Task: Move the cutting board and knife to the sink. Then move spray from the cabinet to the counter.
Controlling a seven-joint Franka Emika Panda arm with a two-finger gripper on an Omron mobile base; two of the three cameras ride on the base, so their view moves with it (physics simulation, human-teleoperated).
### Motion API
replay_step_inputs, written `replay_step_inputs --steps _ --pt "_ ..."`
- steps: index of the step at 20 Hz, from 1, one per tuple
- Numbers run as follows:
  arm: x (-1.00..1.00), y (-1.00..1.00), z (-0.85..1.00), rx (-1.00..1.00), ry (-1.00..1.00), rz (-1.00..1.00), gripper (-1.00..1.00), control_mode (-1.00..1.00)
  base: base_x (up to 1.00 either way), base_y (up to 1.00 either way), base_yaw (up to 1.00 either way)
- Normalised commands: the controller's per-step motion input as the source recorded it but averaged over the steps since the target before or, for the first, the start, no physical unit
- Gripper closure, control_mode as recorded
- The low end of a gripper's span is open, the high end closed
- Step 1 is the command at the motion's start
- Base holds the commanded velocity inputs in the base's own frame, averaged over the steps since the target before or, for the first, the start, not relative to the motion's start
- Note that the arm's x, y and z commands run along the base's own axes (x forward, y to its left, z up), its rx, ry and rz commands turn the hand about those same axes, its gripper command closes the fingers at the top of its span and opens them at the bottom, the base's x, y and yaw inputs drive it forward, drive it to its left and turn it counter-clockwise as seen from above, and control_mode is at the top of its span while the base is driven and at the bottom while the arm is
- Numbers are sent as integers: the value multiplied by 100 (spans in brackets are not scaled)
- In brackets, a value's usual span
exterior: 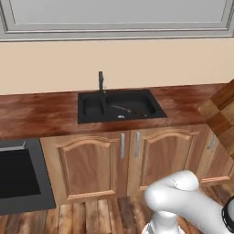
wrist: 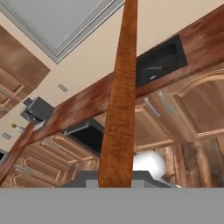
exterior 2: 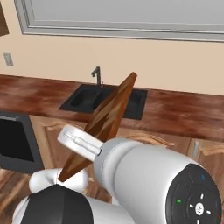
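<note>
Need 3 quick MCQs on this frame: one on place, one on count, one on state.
1. Where is the knife?
A. in the sink's larger basin
B. on the counter
C. on the floor

2. How many basins has the sink?
A. one
B. two
C. three

3. How is the cutting board?
A. flat on the counter
B. in the sink
C. held up off the counter, tilted

Answers: 1 A, it lies in the larger basin. 2 B, a small and a larger basin. 3 C, it stands slanted in the air before the sink, clamped in the gripper.
</note>
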Motion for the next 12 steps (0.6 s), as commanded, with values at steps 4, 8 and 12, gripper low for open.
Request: replay_step_inputs --steps 4,8,12 --pt "0 0 0 0 0 0 100 100 66 71 0" --pt "0 0 0 0 0 0 100 100 76 28 0" --pt "0 0 0 0 0 0 100 100 67 -18 0"
